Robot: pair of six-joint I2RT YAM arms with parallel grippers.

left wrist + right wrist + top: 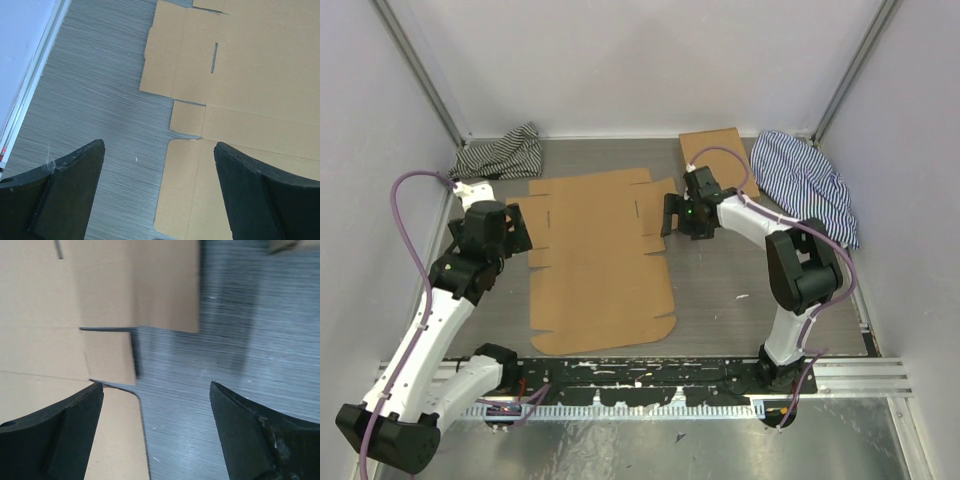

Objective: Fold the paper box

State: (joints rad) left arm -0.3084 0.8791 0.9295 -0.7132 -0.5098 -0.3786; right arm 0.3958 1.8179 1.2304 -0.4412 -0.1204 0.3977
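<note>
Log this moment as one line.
stage: paper box flat, unfolded | left gripper: open, at its left edge | right gripper: open, at its right edge | held: nothing

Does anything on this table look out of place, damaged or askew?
Nothing looks damaged. The flat brown die-cut cardboard sheet lies slightly askew on the grey table. A crumpled black-and-white striped cloth in the far left corner and a crumpled blue-and-white striped cloth in the far right seem unrelated to folding.

Brown paper box — grey table
</note>
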